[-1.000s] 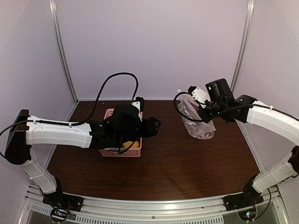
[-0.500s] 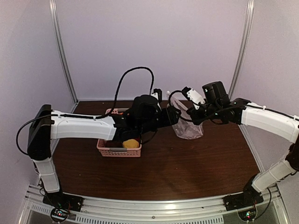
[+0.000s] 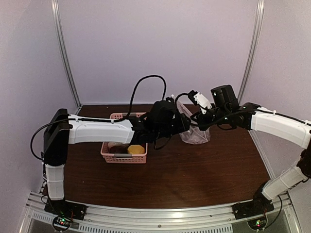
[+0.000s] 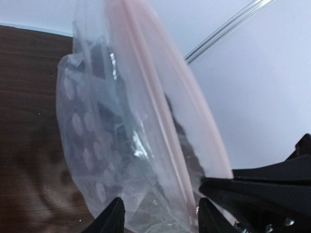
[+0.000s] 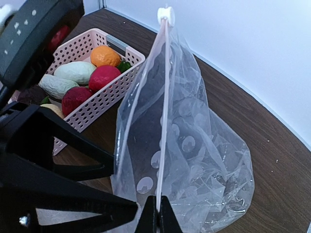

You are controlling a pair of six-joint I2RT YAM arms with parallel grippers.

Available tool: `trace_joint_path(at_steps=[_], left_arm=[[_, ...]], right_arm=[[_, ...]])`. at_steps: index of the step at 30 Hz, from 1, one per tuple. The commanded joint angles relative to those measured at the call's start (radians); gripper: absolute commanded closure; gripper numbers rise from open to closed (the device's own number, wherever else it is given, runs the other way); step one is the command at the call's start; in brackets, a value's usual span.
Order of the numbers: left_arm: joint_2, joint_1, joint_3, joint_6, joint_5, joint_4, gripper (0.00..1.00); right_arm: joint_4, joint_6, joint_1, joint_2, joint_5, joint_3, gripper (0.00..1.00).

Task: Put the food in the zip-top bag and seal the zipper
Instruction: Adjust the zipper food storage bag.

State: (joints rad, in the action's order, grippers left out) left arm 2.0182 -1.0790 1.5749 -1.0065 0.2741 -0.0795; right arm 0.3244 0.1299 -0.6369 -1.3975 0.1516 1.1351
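None of the food (image 5: 103, 77) is in the zip-top bag (image 5: 194, 145) yet. The orange piece, the whitish-green one, both red ones and a sliver of yellow all lie in the pink basket (image 5: 104, 104). It sits on the counter (image 5: 272, 145) at about nine o'clock from the bag. The bag stands upright toward the counter's one o'clock and looks empty. The right tool (image 5: 158, 216) is clamped on one end of the zipper (image 5: 165, 97), with a white slider (image 5: 165, 13) at the far end. The left tool (image 4: 159, 216) has its jaws apart, one on each side of the bag's mouth edge, not pinching it. Getting the mouth open seems to be the step in hand; all the loading and the sealing remain. No brand or legible writing shows, and the film bears only pale round prints.
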Motion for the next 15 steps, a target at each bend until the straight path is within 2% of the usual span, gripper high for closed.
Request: trace_joint_path(at_steps=[1, 4, 8, 12, 15], left_arm=[[0.032, 0.014, 0.001, -0.089, 0.021, 0.105, 0.53], [0.033, 0.014, -0.034, -0.110, 0.010, 0.089, 0.66], [0.053, 0.019, -0.050, -0.102, -0.021, 0.014, 0.79], [0.090, 0.023, 0.001, -0.057, -0.026, 0.003, 0.85], [0.115, 0.030, 0.030, -0.055, -0.006, 0.041, 0.86]], right_arm=[[-0.016, -0.001, 0.015, 0.033, -0.122, -0.002, 1.00], [-0.006, 0.016, 0.038, 0.057, -0.175, 0.018, 1.00], [0.015, 0.026, 0.041, 0.075, -0.154, 0.015, 1.00], [0.029, 0.014, 0.040, 0.082, -0.075, -0.007, 1.00], [0.026, 0.038, 0.045, 0.114, -0.139, -0.037, 1.00]])
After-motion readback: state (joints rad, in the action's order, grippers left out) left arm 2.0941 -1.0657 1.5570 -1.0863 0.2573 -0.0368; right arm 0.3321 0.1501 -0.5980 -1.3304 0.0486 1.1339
